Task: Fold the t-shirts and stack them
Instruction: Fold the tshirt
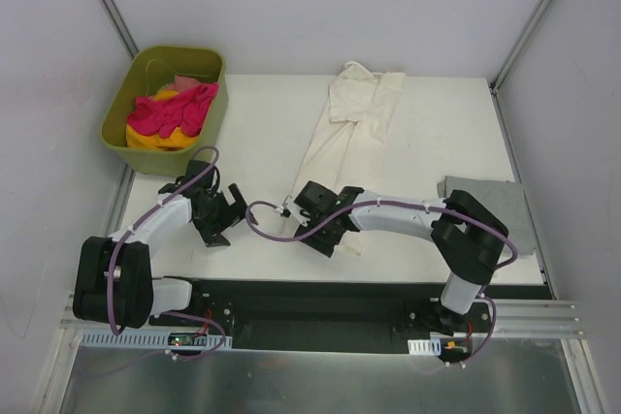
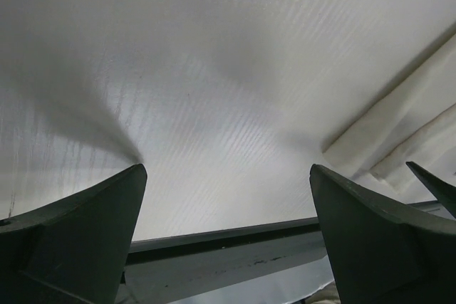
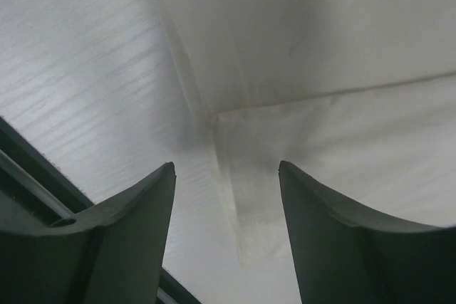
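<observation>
Judging by how things lie, the job is only partly done. One grey shirt (image 1: 500, 196) sits folded flat at the counter's (image 1: 262, 123) right edge, seemingly the start of the stack. The cream shirt (image 1: 340, 133) lies stretched along the middle of the counter, already narrowed into a long strip with its sleeves bunched at the far end, so it looks about halfway through its fold and likely needs its length doubled over before it can go on the grey one. The right hand (image 3: 225, 167) is low over that strip's near corner, its fingers partly apart with the cloth's edge between them; nothing is pinched that I can see. The left hand (image 2: 228, 169) hovers just left of the same hem above bare counter, spread wide and holding nothing. The pink shirt (image 1: 179, 111) and yellow shirt (image 1: 155, 140) lie crumpled in the green tub (image 1: 219, 94) at the far left, untouched, so most of the folding remains.
</observation>
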You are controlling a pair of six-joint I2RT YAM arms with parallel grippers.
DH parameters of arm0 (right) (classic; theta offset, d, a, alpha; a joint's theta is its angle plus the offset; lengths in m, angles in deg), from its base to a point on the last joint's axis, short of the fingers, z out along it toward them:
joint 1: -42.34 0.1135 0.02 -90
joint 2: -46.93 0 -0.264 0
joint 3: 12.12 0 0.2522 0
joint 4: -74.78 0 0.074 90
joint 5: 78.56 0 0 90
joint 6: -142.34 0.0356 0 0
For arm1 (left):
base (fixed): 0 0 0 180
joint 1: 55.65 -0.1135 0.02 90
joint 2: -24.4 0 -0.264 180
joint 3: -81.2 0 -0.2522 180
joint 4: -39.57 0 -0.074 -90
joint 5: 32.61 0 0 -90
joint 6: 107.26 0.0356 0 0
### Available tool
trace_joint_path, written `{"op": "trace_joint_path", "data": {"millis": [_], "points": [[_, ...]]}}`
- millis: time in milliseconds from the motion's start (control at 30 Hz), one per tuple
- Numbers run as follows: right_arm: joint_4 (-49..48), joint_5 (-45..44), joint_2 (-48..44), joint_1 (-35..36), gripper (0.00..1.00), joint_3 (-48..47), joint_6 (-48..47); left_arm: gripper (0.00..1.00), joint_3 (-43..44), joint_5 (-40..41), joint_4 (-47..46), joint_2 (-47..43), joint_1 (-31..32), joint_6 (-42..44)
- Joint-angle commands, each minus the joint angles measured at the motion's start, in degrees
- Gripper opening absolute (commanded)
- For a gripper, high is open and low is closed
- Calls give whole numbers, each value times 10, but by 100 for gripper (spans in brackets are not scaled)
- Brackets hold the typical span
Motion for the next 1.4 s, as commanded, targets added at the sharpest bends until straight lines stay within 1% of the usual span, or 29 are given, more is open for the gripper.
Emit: {"op": "trace_joint_path", "data": {"millis": [0,233,333,367,433,467,600,700,733,800,833,933,1033,1133,1233,1367], "points": [[-26,-24,32,2,62,-25,-13,99,-6,-11,7,-21,-10,-10],[-45,-46,65,6,57,-29,-14,99,-9,-4,10,-26,-20,-12],[-44,-45,75,8,49,-27,-12,99,-9,-1,13,-26,-23,-13],[-43,-45,76,9,42,-26,-9,99,-9,0,14,-27,-24,-13],[-38,-47,75,13,34,-24,-5,99,-9,7,17,-31,-25,-14],[-37,-48,75,14,28,-21,-2,99,-9,8,18,-33,-25,-14],[-9,-39,63,40,17,-21,10,99,-3,18,26,-36,-30,-10],[11,3,34,59,13,-23,25,99,2,22,31,-40,-32,-9],[14,59,25,63,12,-23,29,99,3,23,33,-40,-32,-8],[24,105,0,70,10,-24,38,99,6,24,33,-40,-33,-7],[27,146,-7,71,9,-25,44,99,7,24,34,-40,-33,-5],[43,202,-32,72,8,-33,52,99,8,25,34,-38,-33,-4],[61,236,-47,71,6,-46,57,99,10,25,35,-35,-34,-3],[86,229,-56,63,5,-63,59,99,14,25,36,-32,-35,-2],[115,210,-52,34,1,-90,60,100,22,24,35,-26,-35,0],[154,175,-48,-26,1,-117,41,99,39,21,36,-12,-35,5]]}}
